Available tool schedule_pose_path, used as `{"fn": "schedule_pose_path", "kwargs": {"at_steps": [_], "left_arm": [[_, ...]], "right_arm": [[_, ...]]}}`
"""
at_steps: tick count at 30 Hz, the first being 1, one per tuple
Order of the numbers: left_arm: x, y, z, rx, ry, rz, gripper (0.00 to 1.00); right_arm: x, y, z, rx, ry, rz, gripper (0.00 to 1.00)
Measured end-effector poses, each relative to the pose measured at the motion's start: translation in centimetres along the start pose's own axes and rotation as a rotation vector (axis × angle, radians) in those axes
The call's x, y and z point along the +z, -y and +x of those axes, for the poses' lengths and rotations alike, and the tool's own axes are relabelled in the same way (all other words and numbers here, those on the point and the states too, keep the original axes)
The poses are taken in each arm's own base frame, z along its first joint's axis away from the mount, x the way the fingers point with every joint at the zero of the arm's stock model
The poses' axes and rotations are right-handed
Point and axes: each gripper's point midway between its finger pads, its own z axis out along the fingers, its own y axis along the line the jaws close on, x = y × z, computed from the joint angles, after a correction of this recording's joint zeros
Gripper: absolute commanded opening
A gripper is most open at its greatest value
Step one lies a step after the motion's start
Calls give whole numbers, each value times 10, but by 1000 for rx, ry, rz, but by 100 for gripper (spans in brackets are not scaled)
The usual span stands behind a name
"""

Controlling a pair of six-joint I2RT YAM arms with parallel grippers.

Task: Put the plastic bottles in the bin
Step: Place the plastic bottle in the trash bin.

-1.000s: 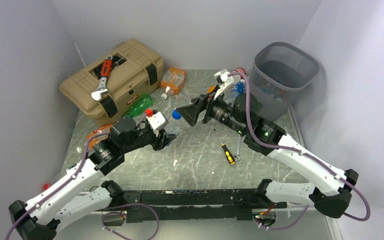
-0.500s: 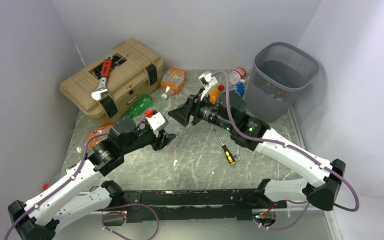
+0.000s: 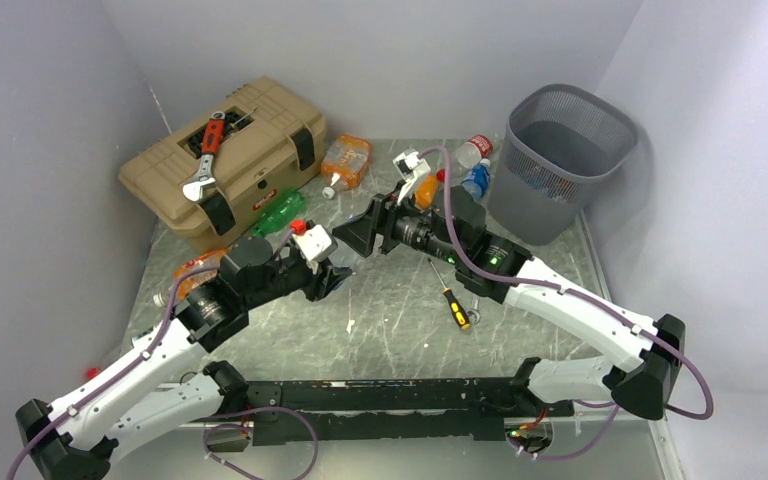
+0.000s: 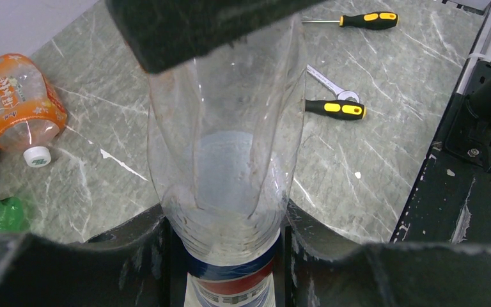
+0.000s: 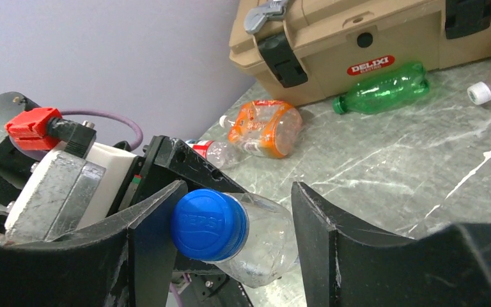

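Note:
My left gripper is shut on a clear plastic bottle with a blue cap and a red-and-blue label, gripped at its body and held above the table. My right gripper is open, its jaws on either side of the bottle's cap end; the left finger is at the cap. The grey mesh bin stands at the far right. More bottles lie about: an orange one, a green one, another orange one, and two beside the bin.
A tan toolbox with a red wrench on its lid stands at the far left. A yellow-handled screwdriver and a spanner lie under the right arm. Walls close in on three sides.
My right arm has swung left, away from the bin, and brought its open jaws around the cap end of the bottle in my left gripper. The left arm has barely moved.

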Motion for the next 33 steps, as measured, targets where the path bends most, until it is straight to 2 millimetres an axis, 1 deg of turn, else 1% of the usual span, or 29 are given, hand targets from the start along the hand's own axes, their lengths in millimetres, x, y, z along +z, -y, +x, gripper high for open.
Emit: {"fn": "schedule_pose_path", "kwargs": {"at_steps": [3,7,8,9,10,11,12,13,14,19,21,23,24,25,26,28,30,31,33], "left_arm": [[0,0,1,0,-2,-1,17],[1,0,4,-5,-17,-5,19],[0,0,7,-10,-26,-3,22],[0,0,7,-14,-30,-3,30],[0,1,9,-17,-35,-2,44],[0,0,10,-18,-38,-4,61],[0,0,10,-18,-41,-4,73],[0,0,11,-16,-42,-4,93],[0,1,11,-16,-43,-2,99],[1,-1,7,-20,-31,-16,100],[0,-2,6,-21,-24,-23,100],[-2,-3,2,-23,-8,-30,99],[-4,-3,-3,-21,10,-35,99],[-7,-4,-9,-17,37,-43,100],[-11,-4,-15,-12,65,-48,100],[-20,-6,-27,-2,122,-65,99],[-27,-9,-37,4,167,-91,99],[-30,-12,-43,7,189,-107,100],[-31,-15,-46,7,203,-127,99]], "right_arm": [[2,2,4,3,-8,4,52],[3,1,4,-5,3,-7,26],[4,3,4,-17,6,0,19],[4,6,6,-23,7,6,0],[4,7,6,-25,7,8,0],[4,8,7,-23,8,8,0],[4,9,7,-21,10,11,0],[3,9,6,-22,16,13,0],[2,10,7,-19,19,17,0],[-8,18,9,-18,31,58,0],[-16,24,4,-35,44,102,0],[-29,31,-6,-73,58,165,0],[-38,35,-16,-105,71,210,0],[-49,35,-32,-139,98,250,0],[-61,33,-53,-173,134,283,0],[-90,22,-105,-242,248,346,0],[-130,8,-166,-303,409,413,0],[-155,2,-194,-326,495,454,0],[-197,-1,-234,-361,629,558,0]]}}
